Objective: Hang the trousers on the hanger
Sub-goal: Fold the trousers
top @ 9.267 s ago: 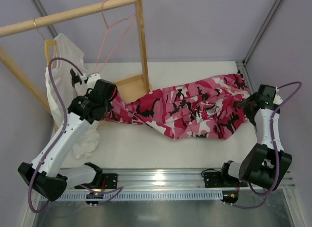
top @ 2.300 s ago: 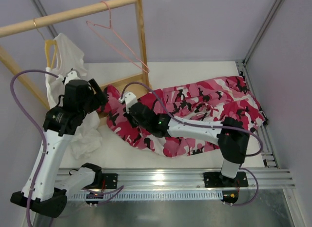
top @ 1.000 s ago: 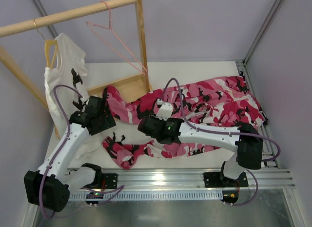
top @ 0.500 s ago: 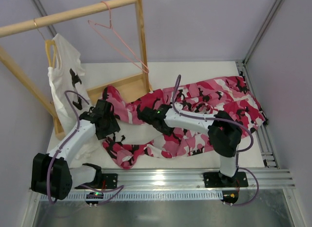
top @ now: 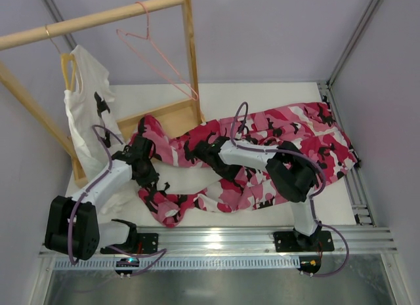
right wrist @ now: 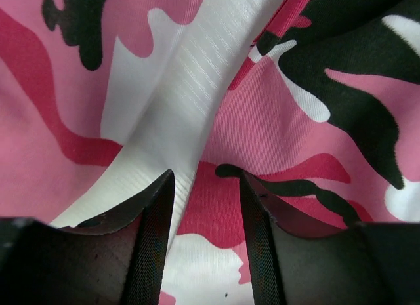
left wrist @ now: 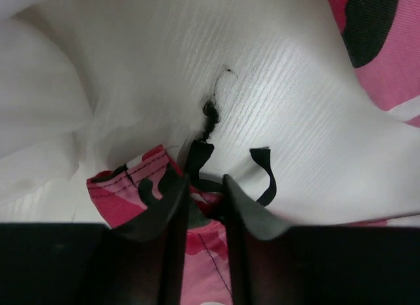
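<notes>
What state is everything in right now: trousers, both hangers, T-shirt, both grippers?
trousers: lying rumpled on the table, not hung
pink hanger: hanging empty on the rail
yellow hanger: on the rail, carrying the T-shirt
T-shirt: hung, draping down
left gripper: nearly shut, pinching the trousers' edge
right gripper: open, over the trousers

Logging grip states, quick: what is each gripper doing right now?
Left gripper: shut on an edge of the trousers.
Right gripper: open, over the trousers.

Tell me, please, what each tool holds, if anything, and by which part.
Left tool pinches the trousers by a hemmed edge; right tool seems to hold nothing.
</notes>
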You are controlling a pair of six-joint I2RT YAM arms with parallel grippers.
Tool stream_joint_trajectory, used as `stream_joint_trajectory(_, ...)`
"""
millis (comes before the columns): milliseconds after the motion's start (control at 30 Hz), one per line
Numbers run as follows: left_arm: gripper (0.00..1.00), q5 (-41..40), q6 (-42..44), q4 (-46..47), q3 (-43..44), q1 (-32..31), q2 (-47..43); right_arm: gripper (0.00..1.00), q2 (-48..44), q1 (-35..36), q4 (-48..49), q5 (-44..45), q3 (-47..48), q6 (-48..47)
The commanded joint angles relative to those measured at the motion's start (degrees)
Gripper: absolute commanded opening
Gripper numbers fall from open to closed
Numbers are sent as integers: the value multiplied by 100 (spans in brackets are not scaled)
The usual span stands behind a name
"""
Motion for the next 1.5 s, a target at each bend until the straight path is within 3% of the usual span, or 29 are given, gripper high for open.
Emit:
stream_joint_trajectory(0, 23, 70, -25, 225, -21, -14, -11, 47, 156, -19, 33, 74, 20, 234)
stream_joint_trajectory(33, 11, 62, -16, 225, -12, -14, -29, 47, 191, -37, 24, 74, 20, 234)
stream_joint_trajectory(100, 0, 27, 1, 182, 84, -14, -38, 44, 253, -54, 6, 74, 12, 243)
stream_joint_trajectory(133, 0, 0, 19, 129, 128, -14, -46, 42, 261, -54, 6, 74, -23, 278)
stream_joint_trajectory(200, 0, -88, 54, 15, 277, -14, -73, 26, 209, -63, -2, 117, -67, 313)
stream_joint_trajectory(267, 0, -132, 89, -73, 383, -14, -117, 15, 139, -63, 32, 118, -138, 305)
stream_joint_trajectory(300, 0, -201, 107, -126, 479, -14, -134, 4, 51, -72, 33, 144, -155, 296)
stream_joint_trajectory(633, 0, -887, 239, -688, 1033, -14, -380, 4, -906, -63, -47, 732, -287, 296)
stream_joint_trajectory(667, 4, -914, 247, -723, 1069, -14, -407, 4, -960, -63, -38, 811, -305, 313)
stream_joint_trajectory(700, 17, -914, 247, -741, 1078, -14, -424, 4, -1004, -63, -38, 821, -314, 340)
stream_joint_trajectory(733, 41, -888, 239, -741, 1060, -14, -451, 4, -1048, -72, -46, 847, -348, 375)
stream_joint_trajectory(933, 63, -501, 142, -575, 683, -14, -486, 3, -1355, -63, -21, 935, -603, 507)
stream_joint_trajectory(1200, 69, 105, -69, 383, 419, -14, 127, 4, -1435, -46, 120, 882, -762, 366)
stream_joint_trajectory(1467, 69, 202, -131, 612, 550, -84, 814, 4, -1505, -46, 332, 882, -1034, 314)
